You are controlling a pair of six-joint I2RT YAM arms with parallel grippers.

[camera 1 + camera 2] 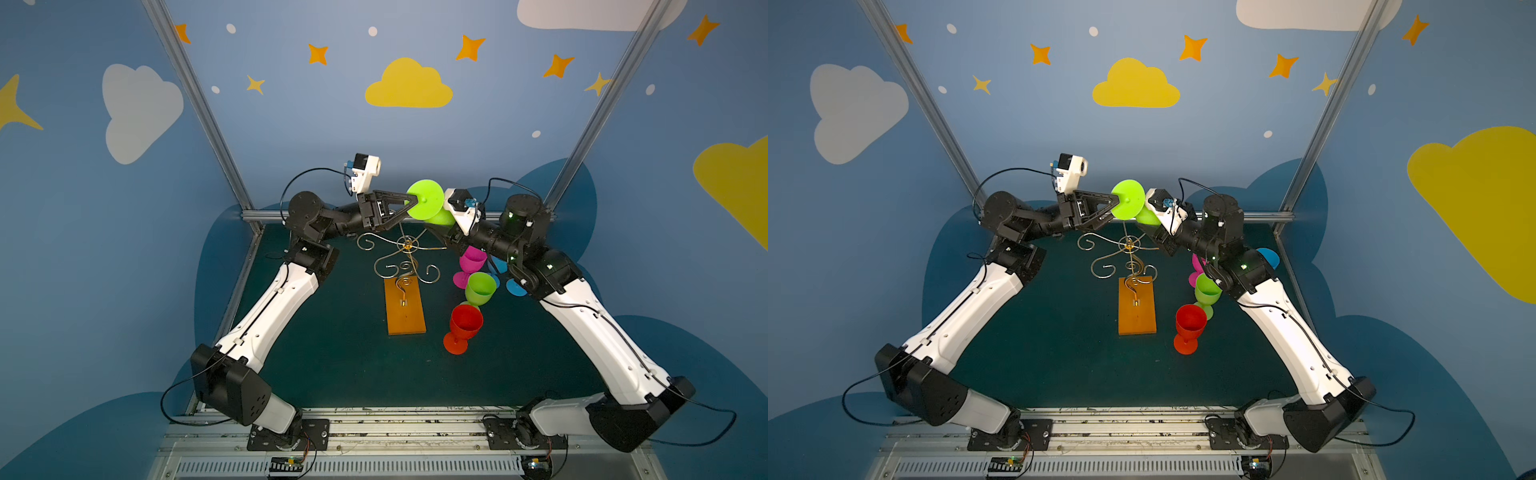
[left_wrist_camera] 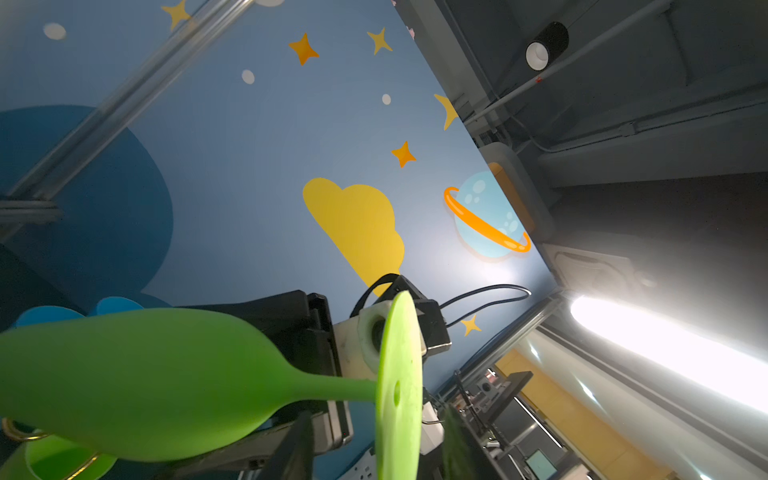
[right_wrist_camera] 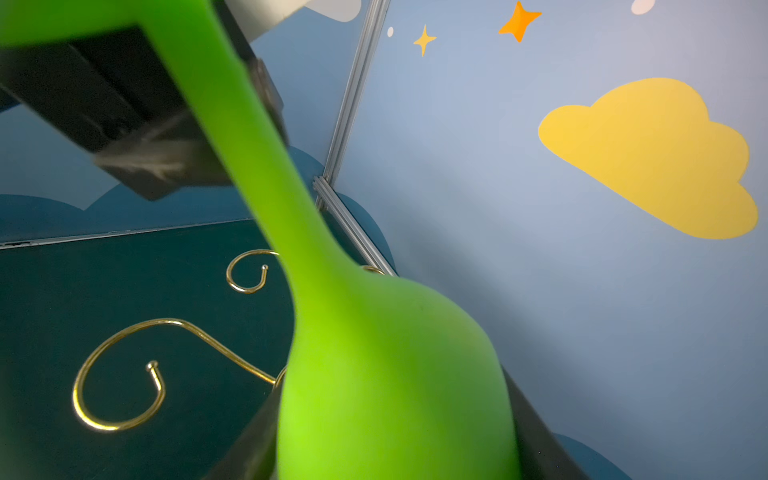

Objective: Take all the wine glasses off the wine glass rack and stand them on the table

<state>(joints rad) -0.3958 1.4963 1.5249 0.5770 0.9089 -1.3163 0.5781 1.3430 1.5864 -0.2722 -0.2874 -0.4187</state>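
Now right pincer (image 3: 395, 440) clamps the bowl of the lime wine glass (image 1: 426, 199), held sideways in mid-air; left pincer (image 1: 411, 203) stands open w/ jaws either side of its foot. Below, the wine glass rack (image 1: 405, 307) looks empty; to do: put the glass on it.

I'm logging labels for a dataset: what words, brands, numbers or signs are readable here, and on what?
No readable text anywhere.
No lettering on the green wine glass, wine glass rack or wall decals.
The background screen is too blurred to read.
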